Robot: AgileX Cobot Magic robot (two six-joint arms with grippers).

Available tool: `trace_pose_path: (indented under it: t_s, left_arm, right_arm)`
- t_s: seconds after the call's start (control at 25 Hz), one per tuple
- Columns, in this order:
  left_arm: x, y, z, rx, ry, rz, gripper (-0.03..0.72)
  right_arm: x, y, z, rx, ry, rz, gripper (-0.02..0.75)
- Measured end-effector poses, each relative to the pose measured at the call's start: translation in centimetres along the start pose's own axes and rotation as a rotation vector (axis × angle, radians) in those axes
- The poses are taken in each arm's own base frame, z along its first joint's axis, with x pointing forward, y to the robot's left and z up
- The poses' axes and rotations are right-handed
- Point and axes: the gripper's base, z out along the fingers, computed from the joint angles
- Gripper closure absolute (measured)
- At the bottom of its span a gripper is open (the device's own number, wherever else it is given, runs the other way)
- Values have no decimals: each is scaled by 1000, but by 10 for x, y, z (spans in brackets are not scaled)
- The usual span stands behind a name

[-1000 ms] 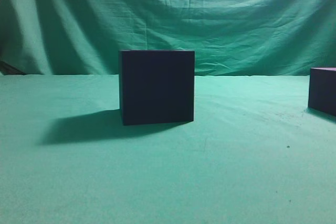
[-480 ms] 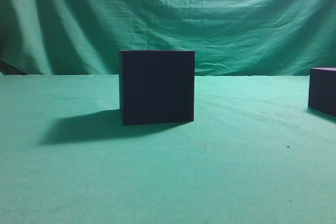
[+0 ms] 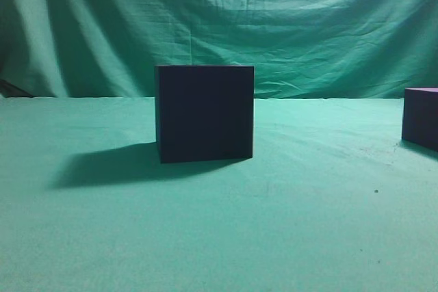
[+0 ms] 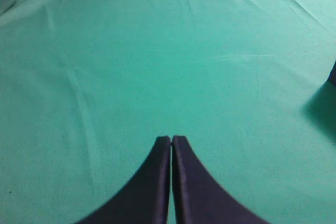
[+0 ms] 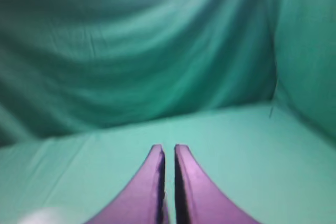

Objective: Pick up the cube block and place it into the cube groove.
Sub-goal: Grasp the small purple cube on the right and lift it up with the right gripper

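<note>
Exterior: the large near-black cube groove (image 3: 204,113) stands mid-table on green cloth (image 3: 287,223); the small dark purple cube block (image 3: 421,118) sits far right, well apart.
Left wrist: my left pincer (image 4: 171,141) is closed, empty.
Right wrist: my right pincer (image 5: 168,150) is nearly closed, empty; no block here.
</note>
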Motion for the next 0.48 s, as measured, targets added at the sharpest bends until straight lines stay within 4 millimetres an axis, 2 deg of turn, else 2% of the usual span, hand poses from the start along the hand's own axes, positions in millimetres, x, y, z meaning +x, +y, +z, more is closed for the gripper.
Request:
trace_pose_path:
  t_s: [0.28, 0.36, 0.48]
  left_arm:
    - [0, 0, 0, 0, 0, 0, 688]
    - [0, 0, 0, 0, 0, 0, 688]
    - [0, 0, 0, 0, 0, 0, 688]
  right_arm:
    - [-28, -3, -4, 44, -314, -85, 689]
    - [-28, -3, -4, 44, -311, -85, 689]
    - [-36, 2, -2, 19, -209, -87, 689]
